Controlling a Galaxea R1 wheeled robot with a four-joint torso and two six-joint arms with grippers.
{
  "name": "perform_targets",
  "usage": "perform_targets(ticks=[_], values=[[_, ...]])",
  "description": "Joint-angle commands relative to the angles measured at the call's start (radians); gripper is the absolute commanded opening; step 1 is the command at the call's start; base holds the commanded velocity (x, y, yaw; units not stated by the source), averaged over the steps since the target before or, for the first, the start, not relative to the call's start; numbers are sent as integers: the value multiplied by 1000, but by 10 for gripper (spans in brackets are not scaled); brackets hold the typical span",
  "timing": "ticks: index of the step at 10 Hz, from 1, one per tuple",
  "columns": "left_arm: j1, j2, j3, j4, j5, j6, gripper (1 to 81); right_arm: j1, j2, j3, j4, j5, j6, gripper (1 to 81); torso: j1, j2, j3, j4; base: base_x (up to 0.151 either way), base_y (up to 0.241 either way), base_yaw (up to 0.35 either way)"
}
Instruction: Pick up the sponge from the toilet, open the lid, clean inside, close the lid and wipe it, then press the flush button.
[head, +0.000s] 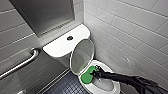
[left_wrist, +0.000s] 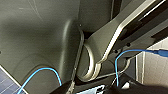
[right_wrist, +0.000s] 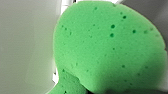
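The white toilet (head: 113, 86) stands against the tiled wall with its lid (head: 82, 56) raised and leaning back against the tank. The dark round flush button (head: 70, 38) sits in the middle of the tank top. The bright green sponge (head: 86, 77) lies on the seat at its back left, by the raised lid's hinge. My right gripper (head: 94, 73) reaches in from the right on its dark arm and is shut on the sponge. In the right wrist view the sponge (right_wrist: 105, 50) looms large against the white bowl wall (right_wrist: 25, 45).
A steel grab bar (head: 22, 63) runs along the left wall below a grey metal panel (head: 45, 15). White wall tiles (head: 130, 30) close in on the right. Dark small-tiled floor (head: 67, 87) lies left of the bowl.
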Motion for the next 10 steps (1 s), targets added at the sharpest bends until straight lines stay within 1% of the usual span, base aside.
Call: perform_targets(ticks=[1, 3, 5, 8, 9, 10], values=[[40, -15, 18, 0, 80, -2, 811, 32, 16, 100, -3, -100, -5, 10, 0, 0, 0, 0, 0, 0, 0], [40, -13, 18, 2, 80, -2, 811, -4, -63, 233, -17, -93, -2, 10, 0, 0, 0, 0, 0, 0, 0], [40, -10, 18, 5, 80, -2, 811, -33, -146, 326, -17, -88, 3, 10, 0, 0, 0, 0, 0, 0, 0], [40, -9, 21, 8, 80, 0, 811, -100, -206, 350, -17, -87, 3, 10, 0, 0, 0, 0, 0, 0, 0], [40, -9, 23, 8, 80, 1, 811, -116, -239, 377, -16, -82, 3, 10, 0, 0, 0, 0, 0, 0, 0], [40, -9, 23, 9, 78, 1, 811, -131, -281, 420, -17, -56, 3, 10, 0, 0, 0, 0, 0, 0, 0]])
